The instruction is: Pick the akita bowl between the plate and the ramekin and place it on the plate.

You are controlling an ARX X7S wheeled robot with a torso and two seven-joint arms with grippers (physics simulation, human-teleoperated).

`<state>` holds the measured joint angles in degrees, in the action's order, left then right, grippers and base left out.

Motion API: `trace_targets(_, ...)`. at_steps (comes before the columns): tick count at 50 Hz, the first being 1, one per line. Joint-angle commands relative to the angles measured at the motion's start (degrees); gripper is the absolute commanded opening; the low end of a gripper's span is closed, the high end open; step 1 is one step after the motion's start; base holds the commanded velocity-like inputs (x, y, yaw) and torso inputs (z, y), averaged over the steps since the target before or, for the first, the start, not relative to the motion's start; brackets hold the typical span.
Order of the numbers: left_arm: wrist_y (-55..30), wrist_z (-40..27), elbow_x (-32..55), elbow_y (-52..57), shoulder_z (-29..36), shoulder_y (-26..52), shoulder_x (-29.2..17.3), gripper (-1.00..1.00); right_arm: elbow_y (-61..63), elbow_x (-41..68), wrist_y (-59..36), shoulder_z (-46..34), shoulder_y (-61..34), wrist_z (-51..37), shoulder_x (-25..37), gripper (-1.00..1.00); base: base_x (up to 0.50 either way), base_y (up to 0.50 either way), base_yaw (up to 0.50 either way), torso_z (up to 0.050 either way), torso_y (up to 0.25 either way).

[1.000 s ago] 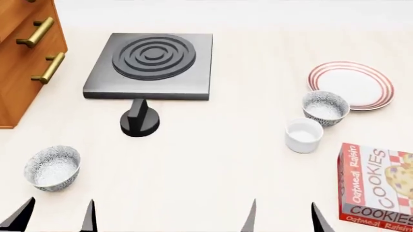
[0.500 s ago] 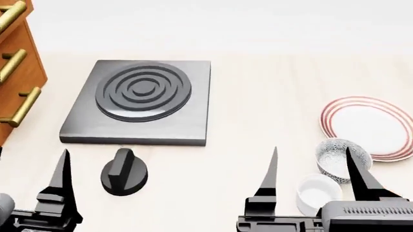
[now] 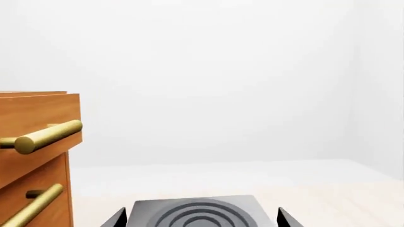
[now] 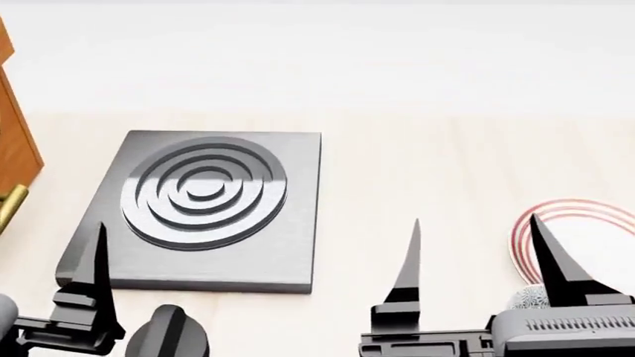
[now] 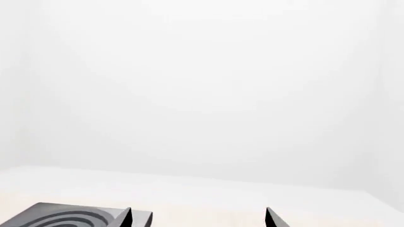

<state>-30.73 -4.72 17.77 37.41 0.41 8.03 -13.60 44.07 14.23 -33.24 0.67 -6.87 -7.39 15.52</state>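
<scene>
- Left wrist view: we see the wooden drawer unit (image 3: 38, 156) with brass handles and the far edge of the dark burner plate (image 3: 198, 213). The two tips of the left hand (image 3: 198, 218) stand wide apart at the frame edge, with nothing between them: released. None of the task's things shows here.
- Head view: over the last second our view has shifted, so the burner plate (image 4: 198, 208) now sits lower and larger, and both arms have come up into sight. The akita bowl (image 4: 528, 299) has slid to the bottom edge; only a speckled sliver shows behind the right hand (image 4: 476, 256), touching the near rim of the plate (image 4: 581, 230). The ramekin has dropped out of sight. The right hand's fingers stand spread and empty, above the surface near the bowl.
- Right wrist view: mostly blank wall, a corner of the burner plate, and two separated fingertips; no bowl.
- We judge the reach has only begun; the right hand must tilt down toward the bowl.
</scene>
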Motion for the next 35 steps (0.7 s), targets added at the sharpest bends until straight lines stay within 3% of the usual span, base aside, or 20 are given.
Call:
trace_targets(1, -0.2, -0.3, 0.5, -0.1, 0.1, 0.4, -0.3, 1.00, 0.2, 0.4, -0.4, -0.4, -0.4, 0.0, 0.5, 1.00, 0.50, 0.00, 0.00, 0.000, 0.000)
trace_targets(9, -0.6, -1.0, 1.2, 0.3, -0.3, 0.8, -0.2, 1.00, 0.6, 1.3, -0.4, 0.0, -0.7, -0.1, 0.7, 1.00, 0.50, 0.00, 0.00, 0.000, 0.000)
trace_targets(10, -9.2, -3.8, 9.8, 8.9, -1.9, 9.3, -4.6, 1.00, 5.8, 9.9, -9.0, 2.6, -9.3, 3.8, 5.7, 1.00, 0.00, 0.00, 0.00, 0.000, 0.000)
trace_targets(11, -17.8, -4.3, 10.8, 11.3, -2.4, 16.7, -4.5, 1.00, 5.8, 4.5, -17.6, 1.7, -17.9, 12.4, 1.1, 1.00, 0.00, 0.00, 0.00, 0.000, 0.000)
trace_targets(12, -26.4, -4.4, 10.9, 11.3, -2.5, 16.9, -4.5, 1.00, 8.2, 5.8, -26.2, 2.8, -26.5, 14.2, 0.6, 1.00, 0.00, -0.08, 0.00, 0.000, 0.000)
trace_targets(14, -27.5, -4.5, 11.2, 11.4, -2.8, 17.1, -4.5, 1.00, 7.7, 5.7, -43.4, 1.7, -30.4, 14.0, 1.6, 1.00, -0.02, -0.34, 0.00, 0.000, 0.000)
trace_targets(15, -27.6, -4.6, 11.3, 11.4, -2.9, 17.2, -4.6, 1.00, 7.9, 6.0, -46.9, 1.9, -31.0, 14.2, 1.7, 1.00, -0.12, -0.50, 0.00, 0.000, 0.000)
trace_targets(27, -31.4, -6.0, 13.1, 12.6, -4.3, 19.1, -5.1, 1.00, 11.0, 8.6, -55.2, 5.6, -35.5, 14.7, 1.8, 1.00, -0.13, -0.50, 0.00, 0.000, 0.000)
trace_targets(35, -30.6, -6.3, 12.8, 12.4, -4.3, 18.8, -5.5, 1.00, 11.0, 10.6, -55.6, 6.0, -36.1, 13.5, 2.5, 1.00, -0.14, -0.50, 0.00, 0.000, 0.000)
